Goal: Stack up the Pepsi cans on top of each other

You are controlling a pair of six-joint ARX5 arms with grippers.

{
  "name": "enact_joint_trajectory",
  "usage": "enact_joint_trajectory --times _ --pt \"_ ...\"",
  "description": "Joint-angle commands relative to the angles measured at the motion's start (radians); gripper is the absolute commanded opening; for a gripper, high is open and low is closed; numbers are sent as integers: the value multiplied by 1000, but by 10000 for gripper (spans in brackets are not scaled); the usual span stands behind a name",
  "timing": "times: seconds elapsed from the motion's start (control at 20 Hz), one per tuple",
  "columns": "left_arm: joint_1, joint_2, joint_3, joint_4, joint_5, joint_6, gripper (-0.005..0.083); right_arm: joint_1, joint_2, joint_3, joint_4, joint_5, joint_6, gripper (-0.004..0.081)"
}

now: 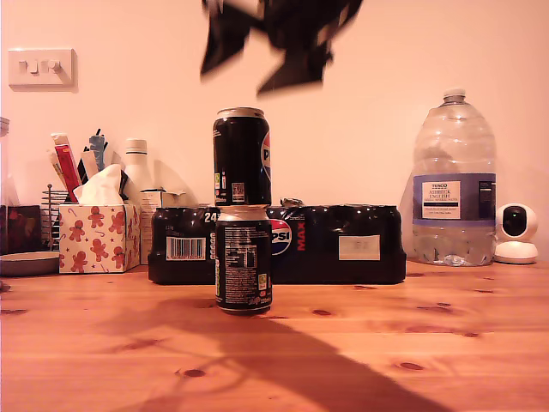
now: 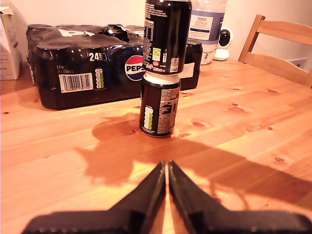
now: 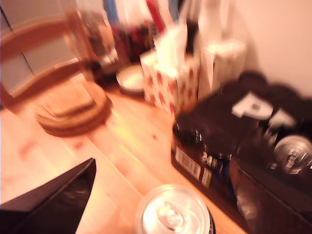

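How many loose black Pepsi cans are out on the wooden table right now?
2: the lower black Pepsi can stands on the wooden table before the shrink-wrapped 24-pack, the upper black Pepsi can upright on it. Others may be hidden.

The black arm [image 1: 279, 39] above the upper black Pepsi can [image 1: 242, 156] is motion-blurred and cut off by the exterior view's top edge, so which arm it is and how its jaws stand cannot be told. The upper can's logo is turned mostly out of sight there, and in the first wrist view its rim is cropped. The lower black Pepsi can [image 1: 244, 260] hides part of the black shrink-wrapped 24-pack [image 1: 343, 245] lettering behind it. The second wrist view is smeared throughout: my second gripper [image 3: 146, 195] shows two dark fingers [image 3: 53, 202] cut by the frame, and the can's silver lid [image 3: 173, 213] is cropped too
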Motion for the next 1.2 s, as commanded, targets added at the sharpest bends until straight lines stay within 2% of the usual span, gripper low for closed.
enact_joint_trajectory --times 0.0,0.1,0.15,0.2,0.3,0.35,0.4,0.45,0.55,0.65,0.8,0.9,1.05,1.15 --pt "-2 5 -21 -20 -2 5 9 5 -42 18 -56 3 -3 791" --pt "-2 5 -21 -20 -2 5 9 4 -73 18 -109 43 -2 762" --pt "-2 5 -21 -20 -2 5 9 4 -83 18 -135 83 -2 686" --pt "-2 5 -21 -20 -2 5 9 4 -89 18 -162 114 -3 541" --pt "-2 5 -21 -20 -3 5 9 4 -94 18 -228 126 -2 44" --pt "-2 5 -21 -20 -6 5 9 3 -94 18 -252 125 -1 15" --pt "-2 5 -21 -20 -6 5 9 3 -94 18 -274 125 1 51" --pt "-2 5 -21 -20 -14 5 9 4 -93 18 -269 125 0 52" --pt "-2 5 -21 -20 -59 8 9 4 -93 18 -256 126 0 -6" --pt "-2 5 -21 -20 -113 31 9 0 -93 17 -274 126 -2 -13" --pt "-2 5 -21 -20 -183 34 9 -47 -93 14 -281 125 -1 -13" --pt "-2 5 -21 -19 -197 34 9 -78 -94 3 -278 122 2 -13" --pt "-2 5 -21 -20 -202 34 9 -120 -99 -51 -258 118 2 -13" --pt "-1 5 -21 -20 -213 34 9 -142 -115 -124 -208 118 2 -13"
